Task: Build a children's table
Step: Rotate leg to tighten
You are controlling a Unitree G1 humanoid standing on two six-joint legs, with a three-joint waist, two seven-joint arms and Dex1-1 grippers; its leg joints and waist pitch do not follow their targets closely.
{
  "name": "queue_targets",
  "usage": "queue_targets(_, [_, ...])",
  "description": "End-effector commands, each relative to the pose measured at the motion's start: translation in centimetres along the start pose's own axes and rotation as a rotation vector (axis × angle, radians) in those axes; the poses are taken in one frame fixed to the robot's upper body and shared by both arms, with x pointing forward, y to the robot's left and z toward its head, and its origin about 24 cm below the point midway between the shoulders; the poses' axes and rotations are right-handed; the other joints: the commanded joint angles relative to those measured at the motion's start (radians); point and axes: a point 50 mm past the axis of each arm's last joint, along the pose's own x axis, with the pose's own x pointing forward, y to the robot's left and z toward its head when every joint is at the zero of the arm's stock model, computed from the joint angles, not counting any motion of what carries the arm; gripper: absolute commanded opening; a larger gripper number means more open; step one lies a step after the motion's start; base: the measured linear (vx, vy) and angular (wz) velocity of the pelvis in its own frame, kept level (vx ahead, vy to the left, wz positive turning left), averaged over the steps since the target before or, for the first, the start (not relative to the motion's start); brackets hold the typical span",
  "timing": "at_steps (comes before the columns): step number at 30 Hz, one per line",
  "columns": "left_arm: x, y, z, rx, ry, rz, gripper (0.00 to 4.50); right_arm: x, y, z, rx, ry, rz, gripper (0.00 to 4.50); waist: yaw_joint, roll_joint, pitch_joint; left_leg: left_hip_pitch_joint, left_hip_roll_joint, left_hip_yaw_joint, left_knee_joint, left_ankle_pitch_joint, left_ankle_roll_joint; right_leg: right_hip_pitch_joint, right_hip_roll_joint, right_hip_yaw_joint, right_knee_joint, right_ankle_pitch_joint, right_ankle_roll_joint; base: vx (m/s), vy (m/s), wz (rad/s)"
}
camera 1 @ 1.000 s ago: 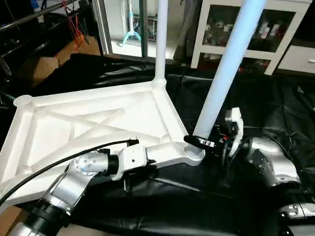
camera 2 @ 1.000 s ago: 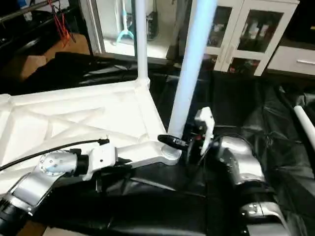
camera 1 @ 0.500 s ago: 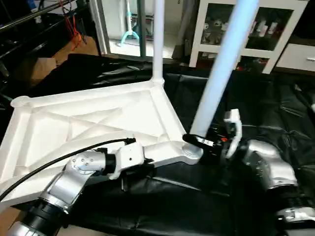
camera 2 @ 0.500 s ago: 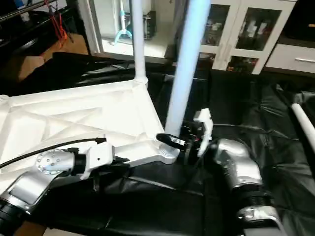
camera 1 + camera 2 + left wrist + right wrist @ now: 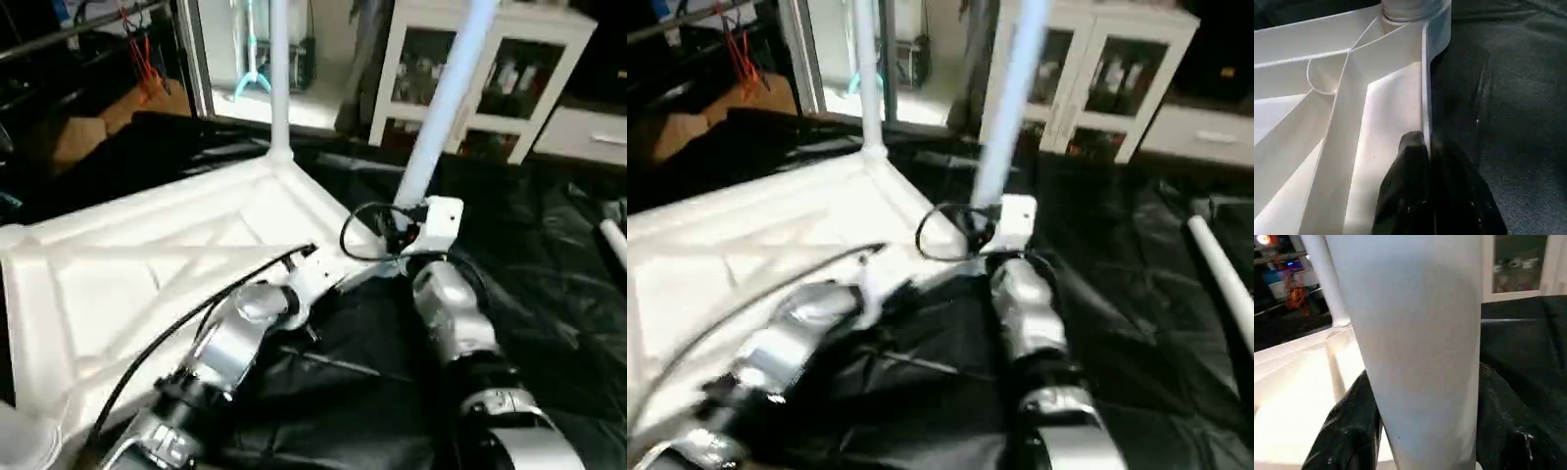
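We see the tabletop (image 5: 147, 245) lying underside up on the sheet (image 5: 549, 294), to our left. One leg (image 5: 278, 69) stands upright in its far corner socket. A second leg (image 5: 446, 98) rises from the near right corner, just ahead of the right arm (image 5: 451, 313). The left arm (image 5: 235, 333) reaches across the tabletop's near edge. A third leg (image 5: 1220, 269) lies on the sheet far to the right. A cabinet (image 5: 490, 69) stands behind everything.

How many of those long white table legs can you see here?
3: one upright at the far corner, one upright at the near corner between the right gripper's fingers, one lying on the black sheet. Others may be hidden.
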Motion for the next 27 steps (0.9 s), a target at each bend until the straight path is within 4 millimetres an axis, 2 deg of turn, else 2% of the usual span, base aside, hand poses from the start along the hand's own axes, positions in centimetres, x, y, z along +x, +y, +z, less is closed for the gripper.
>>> queue_targets(1, [0.9, -1.8, 0.0, 0.046, -0.006, -0.095, 0.00, -0.9, 0.6, -4.1, 0.125, 0.176, -0.010, 1.99, -0.006, 0.016, -0.023, 0.008, 0.027, -0.017, -0.090, -0.375, -0.050, 0.003, -0.067, 0.044, -0.109, -0.213, -0.152, 0.000, 0.000, 0.00])
queue_targets(2, [0.8, -1.9, -0.1, 0.051, -0.006, -0.102, 0.00, -0.8, 0.6, -3.9, 0.120, 0.169, -0.005, 1.99, -0.007, 0.017, -0.024, 0.006, 0.027, -0.017, -0.091, -0.365, -0.048, 0.005, -0.067, 0.044, -0.108, -0.197, -0.153, 0.000, 0.000, 0.00])
queue_targets(4, [-0.2, -1.5, -1.2, 0.102, 0.015, -0.122, 0.00, -0.5, 0.4, -2.0, 0.028, 0.084, 0.163, 1.99, -0.013, 0.016, -0.026, -0.003, 0.029, -0.019, -0.093, -0.347, -0.036, 0.013, -0.066, 0.042, -0.104, -0.142, -0.167, 0.000, 0.000, 0.00])
queue_targets(5, [-0.2, -1.5, -1.2, 0.103, 0.015, -0.122, 0.00, -0.5, 0.4, -1.9, 0.025, 0.082, 0.166, 2.55, -0.012, 0.017, -0.029, -0.004, 0.031, -0.020, -0.092, -0.327, -0.032, 0.015, -0.067, 0.041, -0.101, -0.114, -0.172, 0.000, 0.000, 0.00])
queue_targets(6, [-1.3, -0.9, -2.4, 0.185, 0.009, -0.165, 0.00, -0.9, -0.5, 0.0, -0.141, 0.009, 0.325, 2.69, -0.009, 0.017, -0.032, -0.005, 0.029, -0.020, -0.088, -0.305, -0.026, 0.019, -0.067, 0.040, -0.101, -0.083, -0.173, 0.000, 0.000, 0.00])
queue_targets(7, [-1.5, -0.9, -2.5, 0.196, 0.007, -0.171, 0.00, -0.9, -0.6, 0.2, -0.165, 0.000, 0.346, 2.69, -0.010, 0.015, -0.033, -0.009, 0.030, -0.018, -0.084, -0.278, -0.008, 0.022, -0.068, 0.040, -0.097, -0.032, -0.187, 0.000, 0.000, 0.00])
queue_targets(8, [-1.8, -0.9, -2.7, 0.205, 0.002, -0.196, 0.00, -1.0, -0.9, 0.5, -0.171, -0.002, 0.372, 2.74, -0.008, 0.021, -0.032, -0.009, 0.031, -0.017, -0.085, -0.267, -0.005, 0.021, -0.067, 0.040, -0.095, -0.016, -0.192, 0.000, 0.000, 0.00])
queue_targets(9, [-2.2, -0.9, -3.2, 0.207, 0.012, -0.220, 0.00, -1.2, -1.3, 0.8, -0.156, 0.002, 0.407, 2.74, -0.010, 0.012, -0.035, -0.012, 0.029, -0.012, -0.078, -0.228, 0.018, 0.027, -0.067, 0.041, -0.088, 0.040, -0.217, 0.000, 0.000, 0.00])
queue_targets(11, [-3.1, -0.6, -4.0, 0.232, 0.021, -0.255, 0.00, -1.9, -2.4, 1.8, -0.157, -0.001, 0.492, 2.98, -0.005, 0.019, -0.039, -0.012, 0.030, -0.009, -0.072, -0.162, 0.042, 0.029, -0.069, 0.041, -0.079, 0.118, -0.242, 0.000, 0.000, 0.00])
queue_targets(15, [-4.5, 0.1, -5.0, 0.245, 0.008, -0.289, 0.00, -4.2, -4.5, 3.5, -0.197, 0.041, 0.728, 3.29, 0.009, 0.020, -0.039, -0.012, 0.029, -0.006, -0.062, -0.085, 0.103, 0.036, -0.064, 0.037, -0.070, 0.251, -0.245, 0.000, 0.000, 0.00])
queue_targets(19, [-5.4, 0.8, -5.5, 0.250, -0.005, -0.306, 0.00, -6.0, -5.8, 4.4, -0.194, 0.083, 0.838, 3.61, 0.020, 0.018, -0.040, -0.008, 0.030, -0.004, -0.059, -0.080, 0.113, 0.037, -0.066, 0.038, -0.069, 0.244, -0.251, 0.000, 0.000, 0.00])
queue_targets(20, [-5.4, 0.8, -5.5, 0.250, -0.005, -0.306, 0.00, -6.0, -5.8, 4.4, -0.194, 0.083, 0.838, 3.73, 0.021, 0.024, -0.039, -0.010, 0.029, -0.005, -0.059, -0.077, 0.114, 0.036, -0.065, 0.037, -0.068, 0.241, -0.251, 0.000, 0.000, 0.00])
queue_targets(22, [-5.6, 1.0, -5.6, 0.259, -0.004, -0.312, 0.00, -6.2, -5.7, 4.4, -0.191, 0.085, 0.853, 3.73, 0.018, 0.021, -0.037, -0.010, 0.029, -0.004, -0.061, -0.082, 0.101, 0.035, -0.066, 0.035, -0.071, 0.195, -0.257, 0.000, 0.000, 0.00])
queue_targets(23, [-5.6, 1.0, -5.6, 0.261, -0.005, -0.315, 0.00, -6.2, -5.6, 4.3, -0.185, 0.090, 0.861, 3.73, 0.018, 0.026, -0.036, -0.009, 0.030, -0.004, -0.062, -0.089, 0.097, 0.033, -0.067, 0.035, -0.072, 0.179, -0.257, 0.000, 0.000, 0.00])
queue_targets(26, [-5.6, 1.0, -5.6, 0.262, -0.012, -0.325, 0.00, -6.2, -4.8, 3.8, -0.158, 0.103, 0.894, 3.73, 0.016, 0.024, -0.036, -0.007, 0.032, -0.004, -0.063, -0.106, 0.083, 0.033, -0.066, 0.036, -0.074, 0.131, -0.258, 0.000, 0.000, 0.00])
queue_targets(27, [-5.6, 0.9, -5.5, 0.263, -0.014, -0.330, 0.00, -6.2, -4.6, 3.5, -0.144, 0.110, 0.900, 3.48, 0.016, 0.021, -0.036, -0.007, 0.032, -0.003, -0.063, -0.099, 0.085, 0.032, -0.067, 0.037, -0.073, 0.130, -0.261, 0.000, 0.000, 0.00])
